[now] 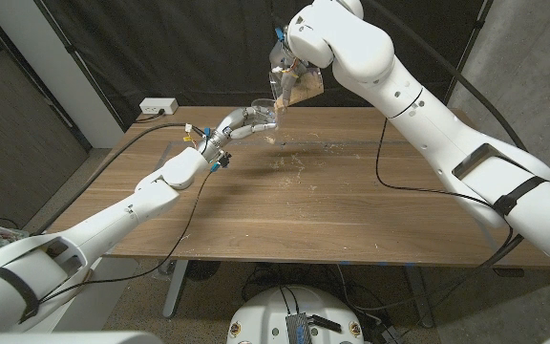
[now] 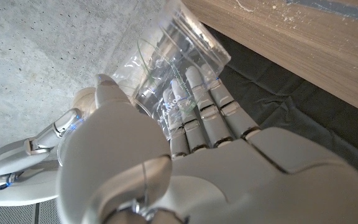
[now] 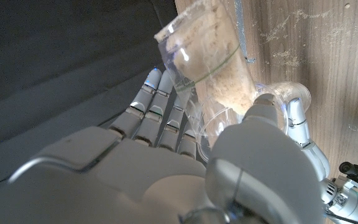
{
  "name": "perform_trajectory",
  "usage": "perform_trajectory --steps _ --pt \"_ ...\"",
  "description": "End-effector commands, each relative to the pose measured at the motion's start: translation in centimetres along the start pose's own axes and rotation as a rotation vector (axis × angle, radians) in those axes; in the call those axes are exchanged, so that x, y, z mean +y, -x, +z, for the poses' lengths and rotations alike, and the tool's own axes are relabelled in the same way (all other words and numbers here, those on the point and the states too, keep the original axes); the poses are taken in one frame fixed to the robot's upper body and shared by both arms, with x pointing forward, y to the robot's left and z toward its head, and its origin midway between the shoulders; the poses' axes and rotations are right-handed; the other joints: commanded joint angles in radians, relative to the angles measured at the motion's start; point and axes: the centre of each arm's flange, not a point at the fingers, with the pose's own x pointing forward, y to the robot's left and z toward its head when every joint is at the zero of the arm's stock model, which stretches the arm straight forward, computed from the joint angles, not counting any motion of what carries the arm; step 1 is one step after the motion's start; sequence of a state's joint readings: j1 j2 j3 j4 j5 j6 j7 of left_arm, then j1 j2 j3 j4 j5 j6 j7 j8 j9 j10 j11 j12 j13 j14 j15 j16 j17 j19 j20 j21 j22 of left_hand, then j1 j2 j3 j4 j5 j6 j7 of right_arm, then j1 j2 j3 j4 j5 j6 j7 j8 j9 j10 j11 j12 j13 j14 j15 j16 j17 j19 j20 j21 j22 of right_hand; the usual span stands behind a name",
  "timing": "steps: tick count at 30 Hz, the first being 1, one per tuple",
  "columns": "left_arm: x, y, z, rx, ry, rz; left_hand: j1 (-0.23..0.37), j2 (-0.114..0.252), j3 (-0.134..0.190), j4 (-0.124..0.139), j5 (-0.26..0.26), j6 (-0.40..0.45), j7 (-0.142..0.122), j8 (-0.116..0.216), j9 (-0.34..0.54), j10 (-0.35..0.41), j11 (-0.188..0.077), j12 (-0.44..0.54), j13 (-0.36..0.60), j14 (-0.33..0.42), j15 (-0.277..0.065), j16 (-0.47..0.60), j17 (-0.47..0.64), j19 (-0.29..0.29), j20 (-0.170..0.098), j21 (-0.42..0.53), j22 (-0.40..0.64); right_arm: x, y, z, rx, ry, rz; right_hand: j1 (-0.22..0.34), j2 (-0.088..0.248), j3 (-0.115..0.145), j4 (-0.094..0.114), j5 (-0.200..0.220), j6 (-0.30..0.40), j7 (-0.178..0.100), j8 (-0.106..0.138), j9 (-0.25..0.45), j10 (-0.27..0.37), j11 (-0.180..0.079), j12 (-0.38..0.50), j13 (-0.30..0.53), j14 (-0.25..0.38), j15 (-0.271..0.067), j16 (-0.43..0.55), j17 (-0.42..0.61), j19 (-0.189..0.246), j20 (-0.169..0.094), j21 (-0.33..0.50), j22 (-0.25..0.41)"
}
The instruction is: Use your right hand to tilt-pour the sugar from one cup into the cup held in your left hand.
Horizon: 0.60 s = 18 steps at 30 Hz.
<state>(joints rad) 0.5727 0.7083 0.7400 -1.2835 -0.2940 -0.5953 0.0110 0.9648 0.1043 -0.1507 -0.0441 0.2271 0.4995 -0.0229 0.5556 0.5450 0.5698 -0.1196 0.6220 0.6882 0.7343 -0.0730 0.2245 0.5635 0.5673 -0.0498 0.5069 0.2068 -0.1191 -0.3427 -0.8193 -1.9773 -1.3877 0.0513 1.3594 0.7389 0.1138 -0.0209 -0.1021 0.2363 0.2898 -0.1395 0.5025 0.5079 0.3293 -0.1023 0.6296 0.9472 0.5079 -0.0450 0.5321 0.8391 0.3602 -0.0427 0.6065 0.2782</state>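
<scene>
Above the far edge of the wooden surface [image 1: 332, 201], the right hand [image 1: 292, 59] clamps a sugar-filled cup [image 1: 292, 84] tilted mouth-down, presumably so its contents run into the empty cup [image 1: 264, 112] clasped by the left hand [image 1: 240, 124] just below it. Spilled grains [image 1: 289, 158] dot the surface beneath the two cups. Behind hang dark curtains [image 1: 189, 48], and a white power strip [image 1: 158, 107] sits at the far-left corner.
</scene>
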Motion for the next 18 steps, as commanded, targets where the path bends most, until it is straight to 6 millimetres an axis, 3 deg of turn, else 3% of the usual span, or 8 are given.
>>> perform_trajectory --steps 1,18 --pt "-0.07 0.23 -0.44 -0.002 0.01 0.005 0.01 0.009 -0.007 -0.002 -0.003 0.011 -0.003 0.005 0.001 0.008 -0.01 0.005 0.004 0.009 -0.083 -0.004 0.004 -0.001 -0.032 0.005 0.002 -0.67 -0.45 0.52 -0.006 0.034 0.009 0.001 0.008 0.002 -0.004 0.008 0.053 -0.048 0.005 0.004 0.01 0.002 0.005 0.004 0.008 -0.185 -0.001 0.004 0.007 -0.053 0.006 0.003" --pt "0.13 0.33 -0.54 -0.006 0.01 0.006 0.011 0.011 -0.011 0.0 -0.003 0.013 -0.003 0.008 0.0 0.013 -0.009 0.007 0.006 0.007 -0.08 -0.006 0.006 -0.003 -0.034 0.007 0.002 -0.79 -0.82 0.61 -0.006 0.046 0.005 -0.001 0.007 0.001 -0.005 0.01 0.06 -0.049 0.004 0.004 0.015 0.001 0.004 0.005 0.011 -0.185 -0.003 0.012 0.009 -0.053 0.009 0.0"
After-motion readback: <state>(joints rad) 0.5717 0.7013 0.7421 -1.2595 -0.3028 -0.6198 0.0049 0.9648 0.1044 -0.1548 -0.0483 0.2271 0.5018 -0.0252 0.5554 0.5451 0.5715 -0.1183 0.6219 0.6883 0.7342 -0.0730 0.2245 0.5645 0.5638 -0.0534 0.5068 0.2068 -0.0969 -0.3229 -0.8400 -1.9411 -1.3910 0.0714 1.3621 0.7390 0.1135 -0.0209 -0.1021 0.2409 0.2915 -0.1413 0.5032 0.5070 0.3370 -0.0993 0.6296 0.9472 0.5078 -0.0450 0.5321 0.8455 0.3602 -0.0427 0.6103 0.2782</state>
